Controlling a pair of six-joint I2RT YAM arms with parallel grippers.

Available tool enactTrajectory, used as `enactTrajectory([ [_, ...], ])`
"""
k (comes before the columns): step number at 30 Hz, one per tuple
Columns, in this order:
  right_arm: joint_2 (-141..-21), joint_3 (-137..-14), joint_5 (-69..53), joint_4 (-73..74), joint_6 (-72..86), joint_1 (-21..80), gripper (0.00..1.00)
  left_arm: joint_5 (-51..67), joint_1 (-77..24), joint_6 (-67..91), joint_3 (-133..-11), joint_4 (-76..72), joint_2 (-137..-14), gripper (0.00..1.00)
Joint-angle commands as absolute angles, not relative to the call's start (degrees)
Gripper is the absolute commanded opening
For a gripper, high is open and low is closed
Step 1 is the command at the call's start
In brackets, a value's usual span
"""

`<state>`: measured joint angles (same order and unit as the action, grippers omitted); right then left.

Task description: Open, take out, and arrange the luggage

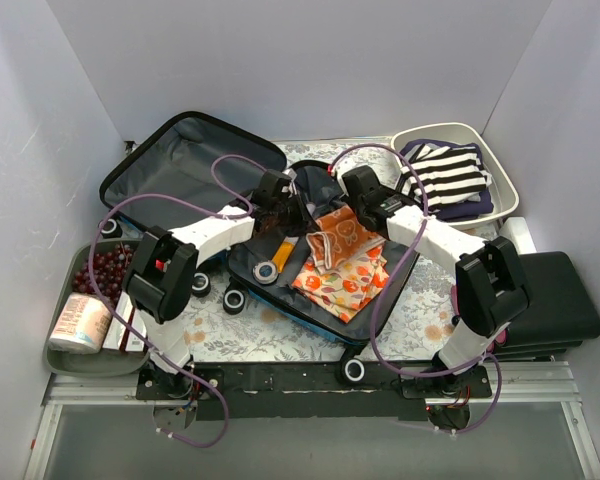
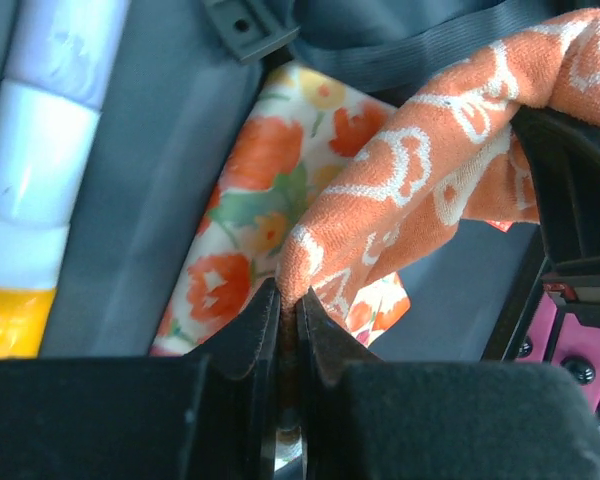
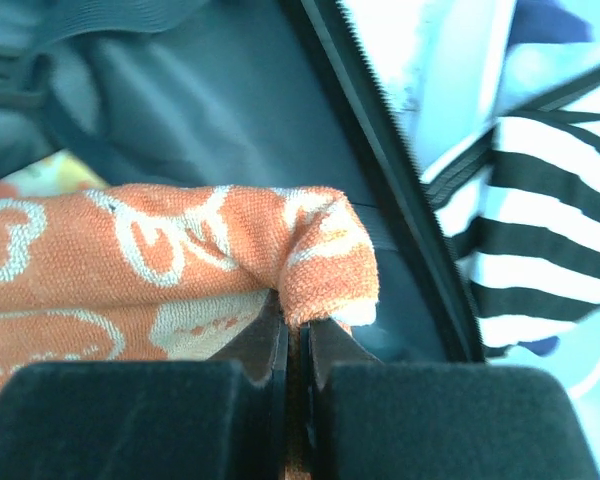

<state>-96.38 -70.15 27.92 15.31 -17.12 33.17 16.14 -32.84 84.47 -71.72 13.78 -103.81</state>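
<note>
No legible text, brand, number or sign anywhere. Faint pinkish print on the white wrapped roll (image 1: 80, 322) in the grey tray (image 1: 68, 361) at the near left, too small to read. White loops and curls on the orange cloth (image 2: 430, 170): woven pattern only, no lettering.

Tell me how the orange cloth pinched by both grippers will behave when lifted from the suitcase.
Probably floppy: the orange cloth folds and droops where the right gripper pinches its edge. Likely light, since it looks like thin woven fabric. Held also by the left gripper, it would likely sag between them, perhaps brushing the floral cloth beneath.
</note>
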Motion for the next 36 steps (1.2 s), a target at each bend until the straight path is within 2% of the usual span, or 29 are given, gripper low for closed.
enactTrajectory([
  [1, -92.46, -69.0, 49.64, 3.19, -20.48, 31.99, 0.01, 18.0, -32.61, 83.5, -74.62, 13.89, -105.72, 0.09],
  [3, -92.55, -68.29, 54.39, -1.99, -24.32, 31.99, 0.01, 18.98, -32.61, 82.1, -76.19, 14.06, -106.78, 0.48],
  [4, -92.64, -68.03, 55.36, -3.76, -25.65, 31.99, 0.01, 19.42, -32.61, 81.74, -76.46, 14.15, -107.14, 0.62],
  [5, -92.72, -67.42, 57.02, -7.78, -27.06, 31.99, 0.01, 19.51, -32.61, 81.39, -76.73, 14.24, -107.66, 0.84],
  [9, -93.16, -65.13, 59.33, -17.39, -34.17, 31.55, 0.01, 18.55, -32.61, 80.77, -78.31, 15.2, -107.49, 0.98],
  [11, -93.6, -63.03, 60.28, -21.95, -36.81, 31.2, 0.01, 17.32, -32.61, 80.68, -78.49, 16.08, -106.09, 0.98],
  [15, -95.27, -59.51, 60.73, -43.01, -49.88, 30.06, 0.01, 14.69, -32.61, 79.81, -77.35, 18.45, -102.5, 0.98],
  [22, -102.74, -60.2, 61.52, -56.84, -62.22, 26.2, 0.01, 8.89, -32.61, 77.87, -74.01, 25.21, -94.76, 0.98],
  [36, -107.58, -67.23, 54.23, -46.41, -54.5, 14.6, 0.01, 2.64, -32.52, 77.43, -70.57, 31.73, -84.81, 0.98],
])
